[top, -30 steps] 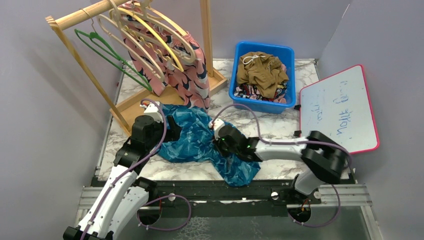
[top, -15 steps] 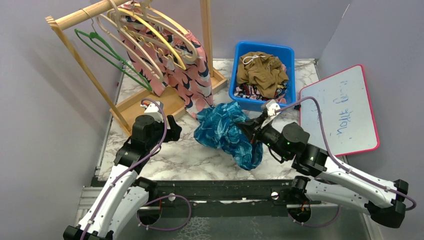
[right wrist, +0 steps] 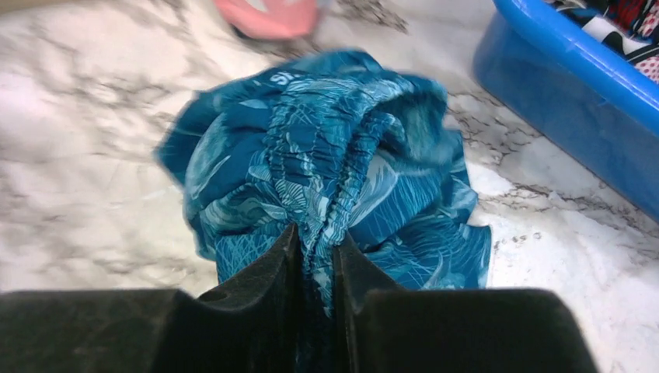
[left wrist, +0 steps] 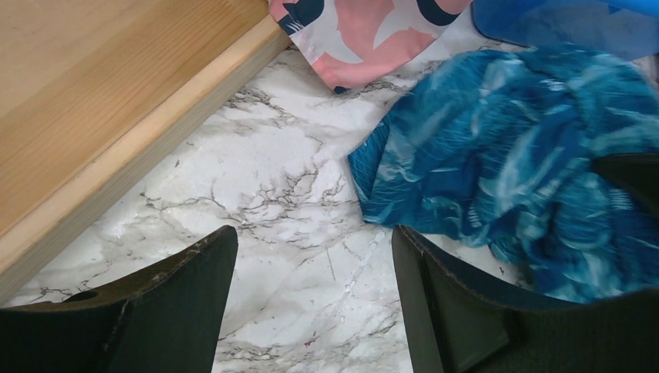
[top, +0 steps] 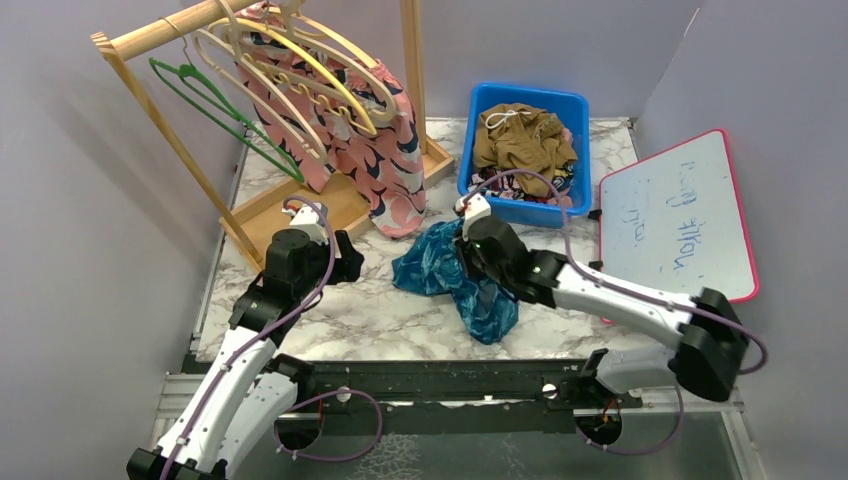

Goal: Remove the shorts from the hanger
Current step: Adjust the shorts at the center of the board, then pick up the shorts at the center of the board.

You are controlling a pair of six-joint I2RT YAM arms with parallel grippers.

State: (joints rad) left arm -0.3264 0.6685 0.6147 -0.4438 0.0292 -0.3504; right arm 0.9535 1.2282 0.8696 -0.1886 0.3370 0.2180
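— Since a second ago, your right gripper [right wrist: 315, 237] has pulled the teal shorts [top: 428, 266] out of their flat spread; they now sit bunched at mid-frame, just below the blue bin [top: 530, 91].
— Is it holding them?
— Yes, its fingers pinch the elastic waistband. Your left gripper [left wrist: 313, 233] gapes wide, holding nothing, over the marble table [left wrist: 256, 194] beside the wooden base [left wrist: 93, 101].
— Other shorts?
— You have the pink blotched shorts [top: 385, 165] hanging on the rack [top: 150, 35], upper left.
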